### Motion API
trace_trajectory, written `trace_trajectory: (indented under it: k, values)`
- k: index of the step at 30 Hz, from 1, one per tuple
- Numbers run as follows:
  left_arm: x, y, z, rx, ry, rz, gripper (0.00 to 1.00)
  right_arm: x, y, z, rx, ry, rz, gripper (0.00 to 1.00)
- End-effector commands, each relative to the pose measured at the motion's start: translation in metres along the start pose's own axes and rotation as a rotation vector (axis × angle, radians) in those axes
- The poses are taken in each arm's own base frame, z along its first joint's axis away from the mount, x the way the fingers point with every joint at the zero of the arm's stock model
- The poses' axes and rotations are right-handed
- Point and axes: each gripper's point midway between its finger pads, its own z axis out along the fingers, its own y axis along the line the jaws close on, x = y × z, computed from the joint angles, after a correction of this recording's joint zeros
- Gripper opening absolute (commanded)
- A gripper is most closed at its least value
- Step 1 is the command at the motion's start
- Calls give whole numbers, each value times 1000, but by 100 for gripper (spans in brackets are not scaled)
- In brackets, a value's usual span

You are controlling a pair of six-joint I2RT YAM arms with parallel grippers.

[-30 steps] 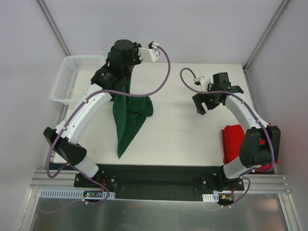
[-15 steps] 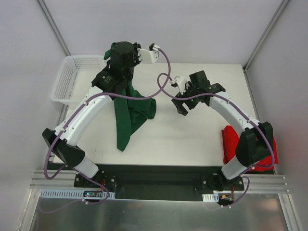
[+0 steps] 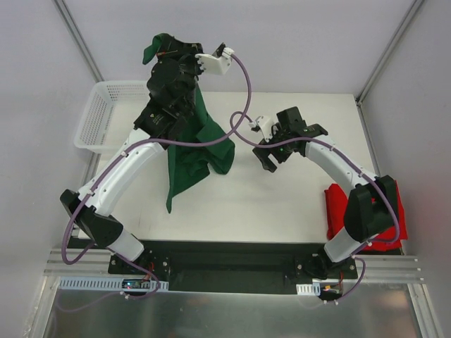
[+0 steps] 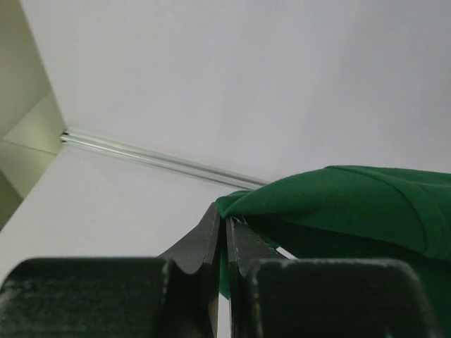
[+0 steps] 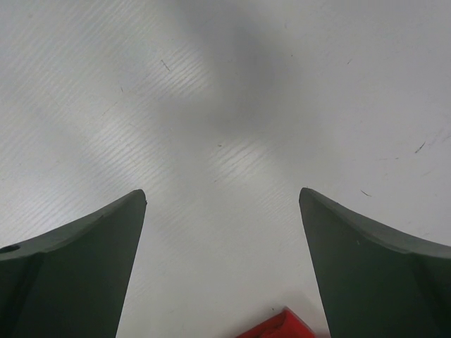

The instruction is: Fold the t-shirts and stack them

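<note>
Green t-shirt (image 3: 192, 151) is hanging from the left gripper (image 4: 227, 227), whose jaws are pinching a fold at its top edge. Its lower tip is pointing down over the table (image 3: 275, 204), near the white mesh basket (image 3: 99, 116). Right gripper (image 3: 268, 153) is hovering spread wide, holding nothing, just right of the cloth. Red t-shirt (image 3: 338, 208) is lying folded at the table's right edge, with open tabletop between the two shirts.

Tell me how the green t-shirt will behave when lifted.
Probably floppy: the green t-shirt hangs in long folds from the left gripper, draping toward the table. Likely light: a pinch on one edge seems to carry it. It may swing when moved.
</note>
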Motion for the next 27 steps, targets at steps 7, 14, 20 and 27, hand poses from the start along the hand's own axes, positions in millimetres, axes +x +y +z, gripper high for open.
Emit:
trace_trajectory:
  k: [7, 14, 20, 27]
  values:
    - [31, 66, -34, -254, 75, -21, 85, -13, 4, 5, -29, -14, -18, 94]
    - [56, 73, -41, -356, 130, 69, 99, -10, 7, 6, -39, -8, -28, 95]
    - [52, 33, -37, -227, 142, 19, 99, -9, 7, 8, -41, 5, -24, 95]
    - [61, -134, -51, 242, 173, -6, 99, -6, 6, 11, -41, 23, -20, 95]
